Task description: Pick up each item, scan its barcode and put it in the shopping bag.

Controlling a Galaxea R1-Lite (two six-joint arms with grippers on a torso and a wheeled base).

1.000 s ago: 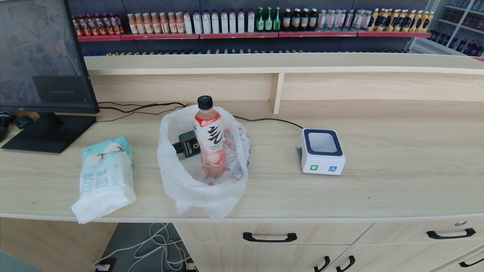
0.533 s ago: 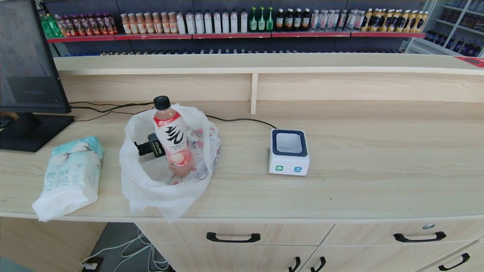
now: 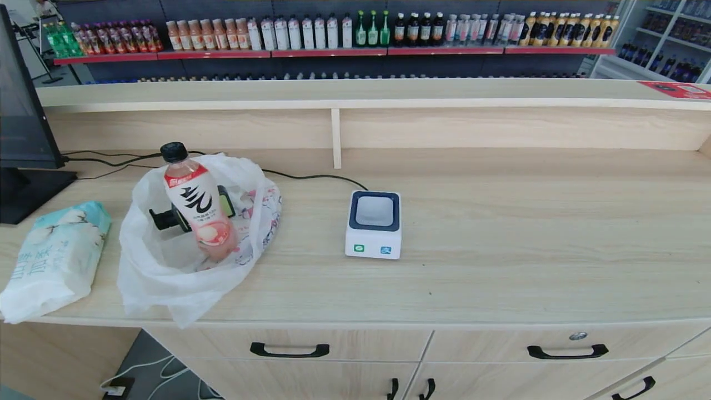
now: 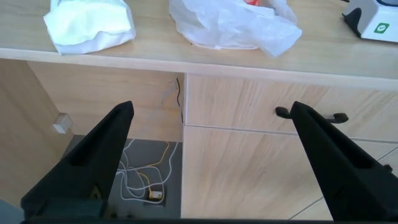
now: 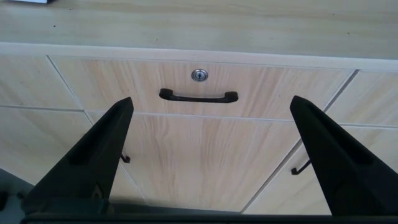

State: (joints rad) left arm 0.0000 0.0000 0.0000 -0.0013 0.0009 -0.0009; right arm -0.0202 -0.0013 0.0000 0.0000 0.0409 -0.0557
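Hanging low before the drawer fronts, the left tool [image 4: 211, 109] has its two dark fingers spread wide apart with nothing between them. The right tool [image 5: 211, 102] is likewise apart and holds nothing, facing a drawer with a black handle [image 5: 198, 96] and a small round lock above it.

On the table [image 3: 500, 250], near its front edge, lies a soft pack of tissues [image 3: 53, 261], white and pale blue, cut off at the picture's left side. Just beside it stands the shopping bag [image 3: 166, 266], thin translucent white plastic, mouth open, one fold lying just short of the table's edge. Inside it a bottle [image 3: 197, 205] of pink drink leans slightly, with a black cap and a red-and-white label; its base is veiled by the bag's wall. Behind the bottle sits a black item [image 3: 166, 218], partly hidden, too obscured to identify. No barcode can be made out on any item.

To the right, apart from the bag, sits the white scanner [image 3: 373, 225] with its dark-rimmed window facing up. A black cable [image 3: 311, 176] runs behind it. Farther back, a monitor [image 3: 22, 128] is cut off at the left, and store shelves [image 3: 333, 51] carry rows of bottles.
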